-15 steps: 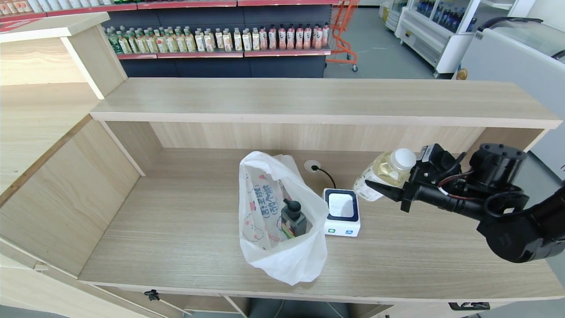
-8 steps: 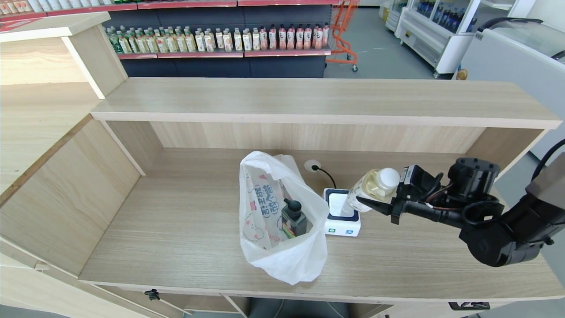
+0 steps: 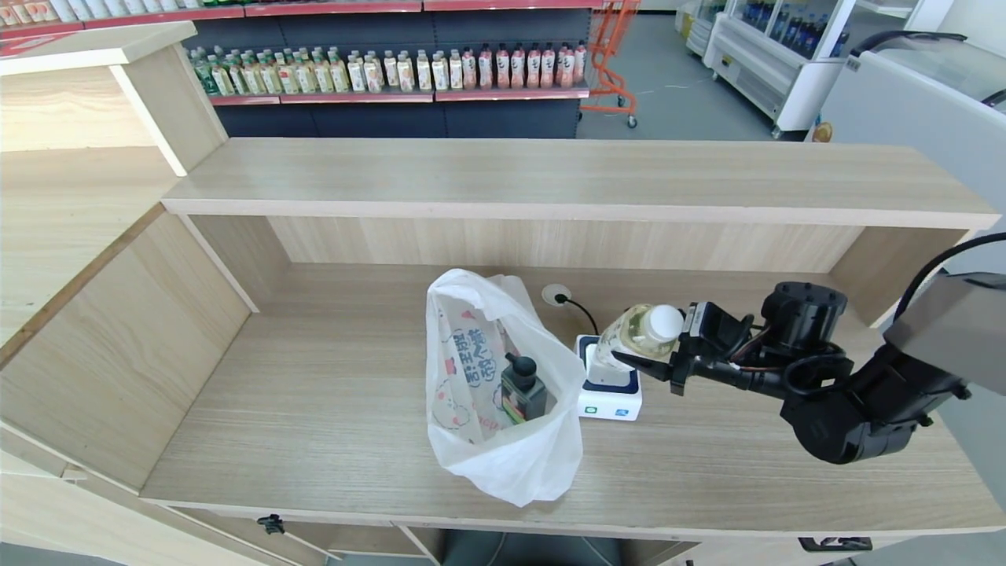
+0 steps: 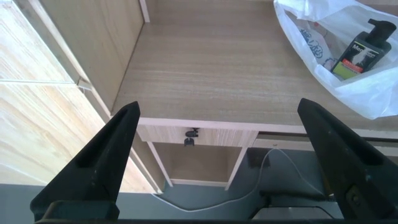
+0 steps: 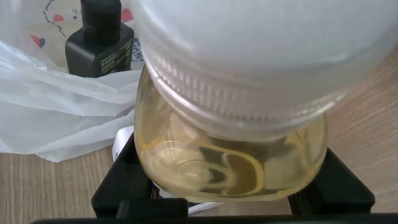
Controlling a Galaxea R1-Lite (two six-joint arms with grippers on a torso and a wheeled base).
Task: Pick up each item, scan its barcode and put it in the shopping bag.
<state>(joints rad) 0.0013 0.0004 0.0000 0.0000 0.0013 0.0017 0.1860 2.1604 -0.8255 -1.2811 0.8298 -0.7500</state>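
This is a shop, seen from its checkout. Red-edged shelves (image 3: pixel 511 94) carry rows of bottled drinks (image 3: pixel 393 71). An orange trolley (image 3: pixel 611 55) stands in the aisle near chiller cabinets (image 3: pixel 778 71). The wooden worktop (image 3: pixel 314 409) holds a barcode scanner (image 3: pixel 609 407) and a shopping bag (image 3: pixel 511 464).

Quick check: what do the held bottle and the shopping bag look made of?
The bottle: likely clear glossy plastic; yellowish liquid shows through, white cap. The shopping bag: thin translucent white plastic film, crinkled, contents showing through.
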